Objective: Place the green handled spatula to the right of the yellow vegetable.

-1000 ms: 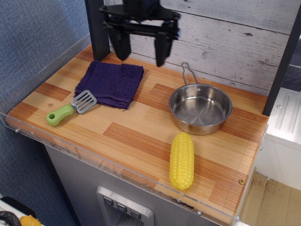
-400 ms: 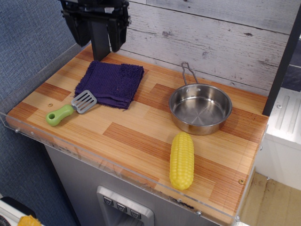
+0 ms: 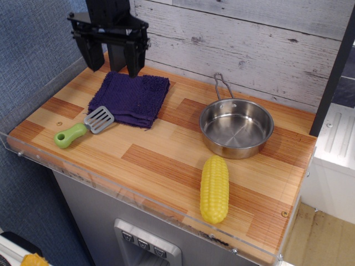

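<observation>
Wooden striped counter (image 3: 166, 160): black gripper (image 3: 109, 62) hangs at the back-left corner, jaws spread and empty. Lime-green-handled grey slotted spatula (image 3: 84, 127) lies below it toward the front-left edge, handle pointing front-left; yellow plastic corn cob (image 3: 214, 188) front-right.

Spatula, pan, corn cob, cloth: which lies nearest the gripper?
The purple cloth, folded at the back left. The open gripper hangs just above its rear edge; the green handled spatula lies further forward.
</observation>
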